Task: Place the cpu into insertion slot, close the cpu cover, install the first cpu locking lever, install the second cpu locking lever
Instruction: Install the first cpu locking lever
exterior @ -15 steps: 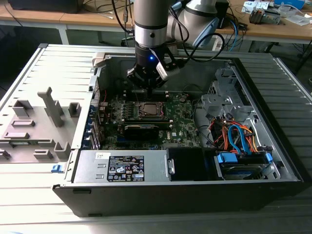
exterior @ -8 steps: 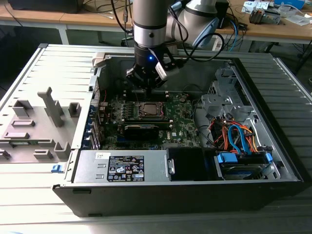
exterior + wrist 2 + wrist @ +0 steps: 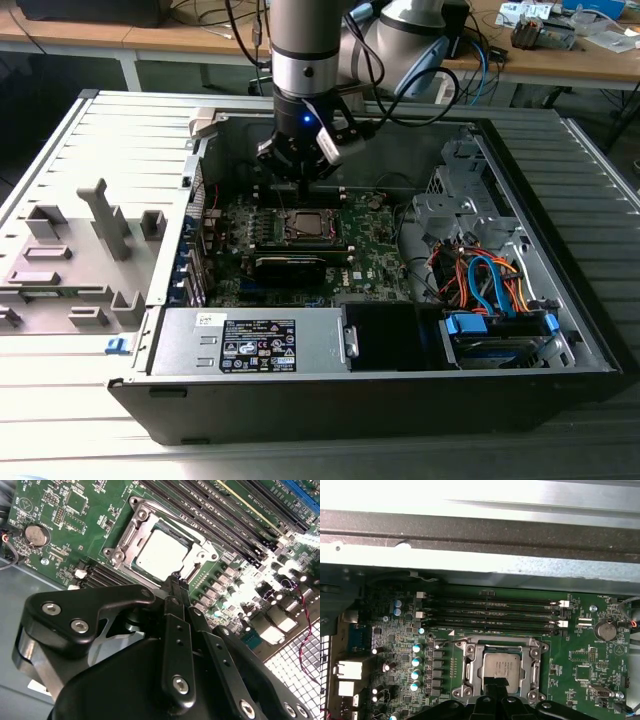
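Note:
The cpu, a small square chip with a silvery top, lies flat in the insertion slot on the green board. The cpu cover, a silver frame, lies down around the chip. A thin wire lever runs along one side of the socket. My gripper hangs just above the socket's edge, its black fingers together with nothing between them. In the exterior view the gripper stands over the socket inside the open computer case.
Black memory slots run beside the socket, and a coin battery sits nearby. The case wall rises close behind. A power supply and a cable bundle fill the front.

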You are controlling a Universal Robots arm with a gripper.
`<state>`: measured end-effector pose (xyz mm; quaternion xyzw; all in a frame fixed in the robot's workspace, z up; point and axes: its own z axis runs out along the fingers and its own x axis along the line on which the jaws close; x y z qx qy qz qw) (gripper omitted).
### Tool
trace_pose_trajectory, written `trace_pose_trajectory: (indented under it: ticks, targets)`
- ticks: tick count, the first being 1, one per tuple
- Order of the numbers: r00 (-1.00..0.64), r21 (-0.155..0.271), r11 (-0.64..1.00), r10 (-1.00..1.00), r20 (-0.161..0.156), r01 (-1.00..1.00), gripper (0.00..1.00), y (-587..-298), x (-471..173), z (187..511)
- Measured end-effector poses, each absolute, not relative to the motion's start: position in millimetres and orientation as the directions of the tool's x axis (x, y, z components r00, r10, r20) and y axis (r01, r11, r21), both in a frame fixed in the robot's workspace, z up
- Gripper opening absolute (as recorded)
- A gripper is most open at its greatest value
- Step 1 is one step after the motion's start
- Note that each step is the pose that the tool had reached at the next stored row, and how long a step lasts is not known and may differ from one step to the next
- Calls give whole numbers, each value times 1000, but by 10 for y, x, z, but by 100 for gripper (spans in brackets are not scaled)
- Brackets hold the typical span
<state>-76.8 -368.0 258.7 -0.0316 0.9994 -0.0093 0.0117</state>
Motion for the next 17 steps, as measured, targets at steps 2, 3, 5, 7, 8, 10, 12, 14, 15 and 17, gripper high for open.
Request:
trace_pose_trajectory:
  ticks: [2,3,5,7,8,10,12,14,15,17]
  targets:
    - [-998,-19,998,-63,-23,-63,11,-3680,-771,2587]
    - [-998,-19,998,-63,-23,-63,11,-3680,-772,2587]
    - [-998,-19,998,-63,-23,-63,11,-3680,-775,2587]
    - [-998,-19,998,-63,-23,-63,11,-3680,-776,2587]
    - [-998,-19,998,-63,-23,-63,11,-3680,-776,2587]
    - [-998,-19,998,-63,-23,-63,11,-3680,-777,2587]
    - [-998,-19,998,-63,-23,-63,11,-3680,-777,2587]
    - [-998,-19,998,-63,-23,-63,11,-3680,-777,2587]
    - [-998,-19,998,-63,-23,-63,11,-3680,-778,2587]
    - [-998,-19,998,-63,-23,-63,11,-3675,-797,2587]
